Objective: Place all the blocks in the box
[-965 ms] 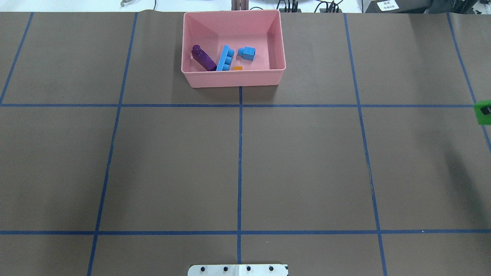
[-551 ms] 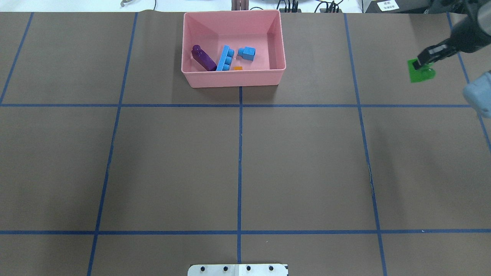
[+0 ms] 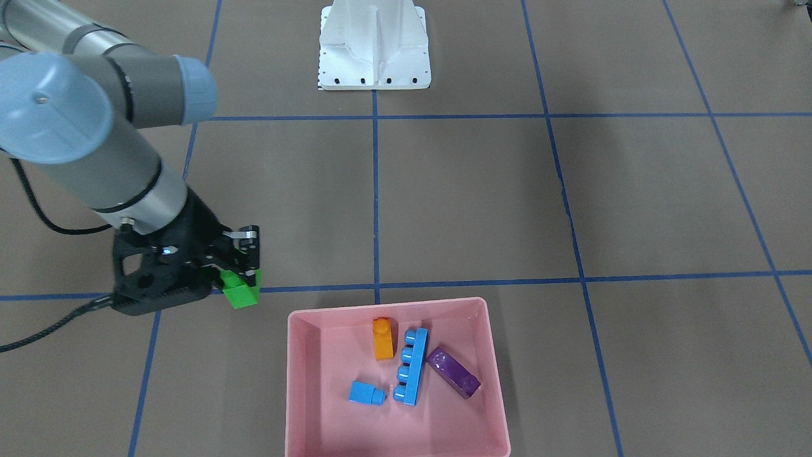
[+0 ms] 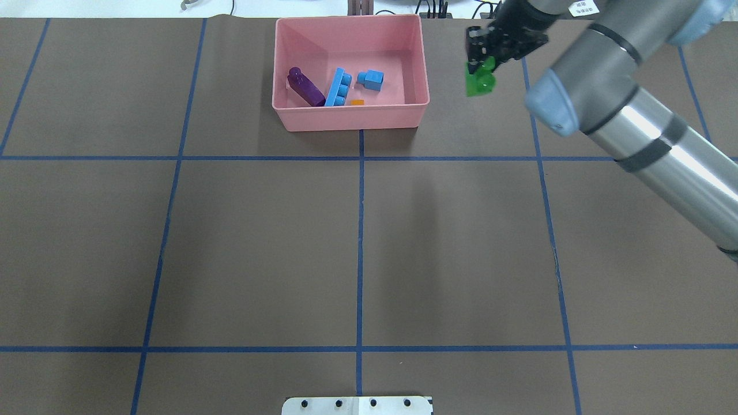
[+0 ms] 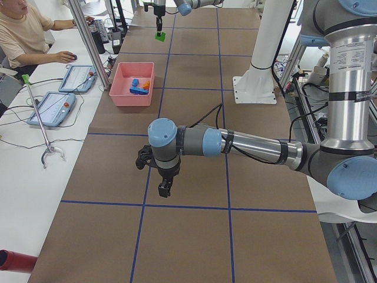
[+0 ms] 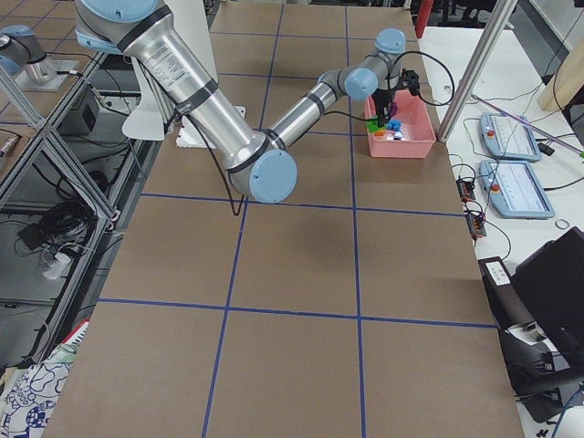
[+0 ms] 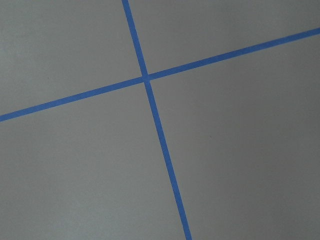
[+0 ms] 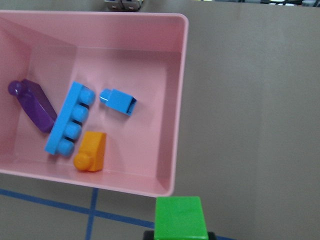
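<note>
1. Here's the right arm, reaching in from the right side of the overhead view. The right gripper (image 4: 480,63) has its two black fingers closed tight on the green studded plastic brick (image 4: 480,84). The brick is pinched at its top and hangs below the fingertips.
2. Where's that green brick? It's up in the air and outside the shallow pink rectangular plastic box (image 4: 351,118). It hangs off the box's end on the robot's right side, near the wall but apart from it. The right wrist view puts it at the bottom of the frame, just past the box's near corner and over the brown table (image 4: 259,242), not over the pink floor.
3. Inside the box, four bricks lie on the floor.
   - The purple oblong plastic brick (image 4: 305,89) lies on its side toward the robot's-left end.
   - The long blue four-stud plastic brick (image 4: 338,87) lies just beside it, at a slant.
   - The orange single-stud plastic brick (image 3: 383,339) lies at the long blue brick's end nearest the robot, just beside it.
   - The small blue cube-shaped plastic brick (image 4: 372,79) lies on its own, on the side toward the green brick.
4. The left gripper (image 5: 165,188) shows only in the left side view. It points down above the table, well away from the box, and I cannot tell how its fingers stand. Its wrist camera shows only brown table and a crossing of blue tape lines (image 7: 146,77).
</note>
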`<state>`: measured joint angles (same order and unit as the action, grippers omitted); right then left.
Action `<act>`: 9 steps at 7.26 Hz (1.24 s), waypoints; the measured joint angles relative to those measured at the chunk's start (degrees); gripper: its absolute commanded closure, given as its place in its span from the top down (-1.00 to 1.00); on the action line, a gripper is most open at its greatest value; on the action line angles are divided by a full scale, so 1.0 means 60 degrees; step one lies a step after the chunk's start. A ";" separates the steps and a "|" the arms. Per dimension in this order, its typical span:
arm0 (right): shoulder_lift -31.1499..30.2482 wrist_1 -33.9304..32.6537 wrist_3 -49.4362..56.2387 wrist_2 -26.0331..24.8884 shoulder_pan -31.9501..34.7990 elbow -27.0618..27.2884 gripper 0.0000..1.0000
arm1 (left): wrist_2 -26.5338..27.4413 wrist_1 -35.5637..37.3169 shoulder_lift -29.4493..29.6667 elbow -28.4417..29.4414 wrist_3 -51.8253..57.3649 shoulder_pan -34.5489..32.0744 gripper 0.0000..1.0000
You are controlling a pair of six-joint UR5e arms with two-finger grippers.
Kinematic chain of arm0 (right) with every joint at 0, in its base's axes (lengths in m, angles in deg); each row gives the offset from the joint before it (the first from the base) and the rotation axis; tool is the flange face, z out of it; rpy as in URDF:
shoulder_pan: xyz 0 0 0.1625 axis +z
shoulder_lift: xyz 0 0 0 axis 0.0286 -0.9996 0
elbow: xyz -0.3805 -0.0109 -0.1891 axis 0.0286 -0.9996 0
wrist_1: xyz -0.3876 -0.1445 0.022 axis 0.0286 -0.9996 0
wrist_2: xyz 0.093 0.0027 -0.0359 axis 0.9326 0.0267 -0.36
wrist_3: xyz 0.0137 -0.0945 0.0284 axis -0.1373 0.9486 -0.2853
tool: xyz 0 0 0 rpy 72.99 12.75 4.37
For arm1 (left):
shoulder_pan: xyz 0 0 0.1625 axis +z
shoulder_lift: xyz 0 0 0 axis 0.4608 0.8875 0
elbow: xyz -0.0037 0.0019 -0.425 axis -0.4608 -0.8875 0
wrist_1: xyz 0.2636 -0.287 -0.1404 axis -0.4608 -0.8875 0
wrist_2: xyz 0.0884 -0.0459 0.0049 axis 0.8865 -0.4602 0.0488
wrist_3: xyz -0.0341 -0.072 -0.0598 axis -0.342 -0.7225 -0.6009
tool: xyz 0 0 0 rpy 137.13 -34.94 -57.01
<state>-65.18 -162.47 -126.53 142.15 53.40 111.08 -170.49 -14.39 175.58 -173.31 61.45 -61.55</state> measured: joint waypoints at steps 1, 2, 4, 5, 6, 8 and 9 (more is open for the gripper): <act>0.1287 -0.0434 -0.0347 -0.0425 -0.0275 -0.1237 -1.00 | 0.0000 -0.0009 0.0000 0.0046 0.0000 -0.0002 1.00; 0.2038 -0.0400 -0.0705 -0.0815 -0.0494 -0.2165 -1.00 | 0.0000 -0.0015 0.0000 0.0069 0.0000 0.0001 1.00; 0.2865 0.1074 -0.1566 -0.1416 -0.0865 -0.3865 -1.00 | -0.0006 -0.0022 0.0000 0.0118 0.0000 0.0006 1.00; 0.3175 0.1832 -0.1829 -0.1767 -0.1058 -0.4673 -1.00 | -0.0006 -0.0024 0.0000 0.0128 0.0000 0.0007 1.00; 0.3354 0.2328 -0.1967 -0.2131 -0.1266 -0.5244 0.02 | -0.0011 -0.0025 0.0000 0.0131 0.0000 0.0007 1.00; 0.3426 0.2610 -0.2045 -0.2469 -0.1542 -0.5674 0.96 | -0.0014 -0.0026 0.0009 0.0134 0.0000 0.0007 1.00; 0.3431 0.2543 -0.2041 -0.2528 -0.1566 -0.5726 0.97 | -0.0015 -0.0026 0.0009 0.0139 0.0000 0.0007 1.00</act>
<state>-44.59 -147.21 -138.78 126.98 44.01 76.72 -170.57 -14.54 175.63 -172.47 61.45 -61.51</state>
